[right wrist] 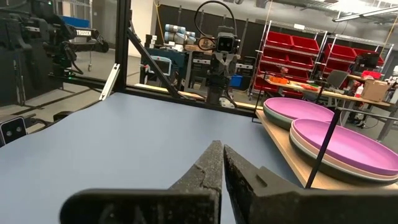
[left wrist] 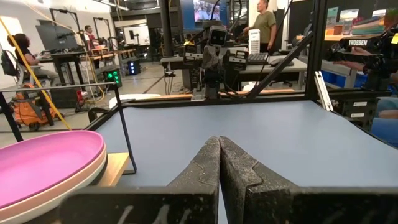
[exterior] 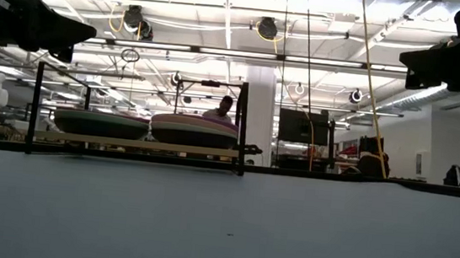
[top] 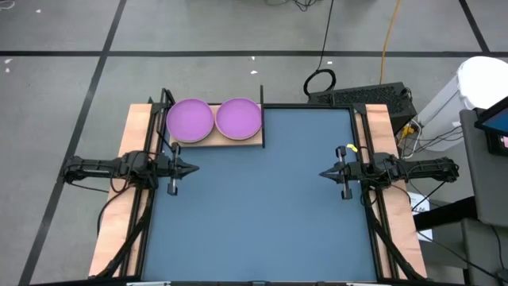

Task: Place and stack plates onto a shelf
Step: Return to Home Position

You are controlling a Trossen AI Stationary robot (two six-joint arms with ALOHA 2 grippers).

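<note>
the plates [top: 190,120] sit in two purple-topped stacks on the shelf [top: 216,142] at the desk's [top: 262,226] far left, so the left gripper [top: 189,168] and right gripper [top: 327,173], fingers pressed together and empty, should park level and clear.

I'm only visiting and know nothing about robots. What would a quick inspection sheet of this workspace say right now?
Surface: blue-grey mat covering the table.
Job's things: two plate stacks side by side on the wooden shelf at the mat's far left corner; a purple plate tops the left stack and the right stack.
Clutter: nothing seen.
Grippers: left gripper and right gripper both shut, holding nothing, at opposite sides, tips facing each other.
Cables: yellow cable and looped black cable on the floor beyond.
Surroundings: workshop with people behind.
</note>
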